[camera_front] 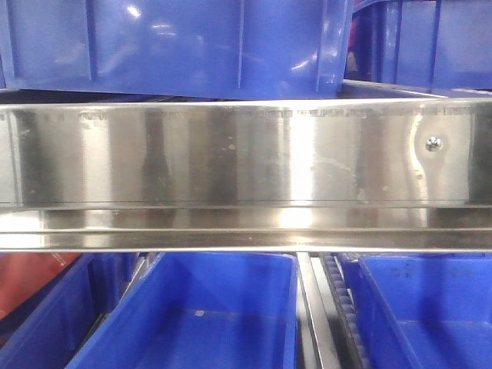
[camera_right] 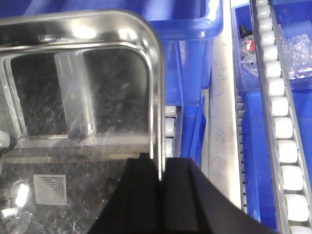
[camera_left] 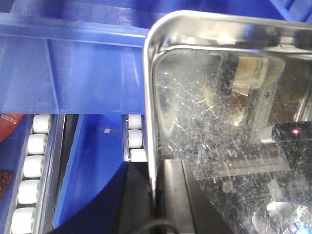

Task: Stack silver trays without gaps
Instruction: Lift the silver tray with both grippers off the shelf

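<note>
We see the silver tray (camera_right: 117, 92) held over the blue bins (camera_right: 192, 29) and the roller tracks (camera_right: 285, 122). The right gripper (camera_right: 160, 175) has its jaws closed on the tray's right rim. The left gripper (camera_left: 155, 183) pinches the left rim likewise.

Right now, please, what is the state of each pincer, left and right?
Left pincer: closed on the rim of a silver tray.
Right pincer: closed on the rim of a silver tray.
</note>
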`<state>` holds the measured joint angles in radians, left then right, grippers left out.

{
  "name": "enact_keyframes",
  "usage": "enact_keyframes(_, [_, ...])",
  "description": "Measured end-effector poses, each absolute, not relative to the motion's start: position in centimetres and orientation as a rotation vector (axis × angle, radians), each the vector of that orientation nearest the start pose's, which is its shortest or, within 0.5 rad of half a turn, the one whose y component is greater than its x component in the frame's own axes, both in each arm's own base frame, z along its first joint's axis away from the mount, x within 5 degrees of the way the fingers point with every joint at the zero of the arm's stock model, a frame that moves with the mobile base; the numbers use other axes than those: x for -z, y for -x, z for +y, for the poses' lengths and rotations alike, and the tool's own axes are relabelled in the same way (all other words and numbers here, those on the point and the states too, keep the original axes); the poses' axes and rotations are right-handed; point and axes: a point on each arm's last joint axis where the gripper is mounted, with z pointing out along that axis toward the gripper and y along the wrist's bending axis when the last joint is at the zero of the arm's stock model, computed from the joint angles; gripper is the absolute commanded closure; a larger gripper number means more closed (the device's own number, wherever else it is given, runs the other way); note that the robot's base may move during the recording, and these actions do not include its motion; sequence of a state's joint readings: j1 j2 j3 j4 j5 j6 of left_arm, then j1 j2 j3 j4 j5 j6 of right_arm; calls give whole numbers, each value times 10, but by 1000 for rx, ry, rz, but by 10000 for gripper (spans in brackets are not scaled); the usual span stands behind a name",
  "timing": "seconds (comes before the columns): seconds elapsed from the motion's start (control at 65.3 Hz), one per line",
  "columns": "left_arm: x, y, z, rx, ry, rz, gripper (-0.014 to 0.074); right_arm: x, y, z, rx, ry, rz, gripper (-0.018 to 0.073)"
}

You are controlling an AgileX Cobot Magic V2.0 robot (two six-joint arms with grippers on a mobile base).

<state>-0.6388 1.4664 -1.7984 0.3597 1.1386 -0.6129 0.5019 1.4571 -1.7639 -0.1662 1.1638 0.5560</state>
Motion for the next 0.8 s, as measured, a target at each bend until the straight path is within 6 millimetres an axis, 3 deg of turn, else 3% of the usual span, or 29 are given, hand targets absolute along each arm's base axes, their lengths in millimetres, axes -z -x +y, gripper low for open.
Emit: enact_keyframes(0.796, [-475, -255, -152, 221, -32, 2227, 613, -464, -266, 130, -331, -56, 2316, 627])
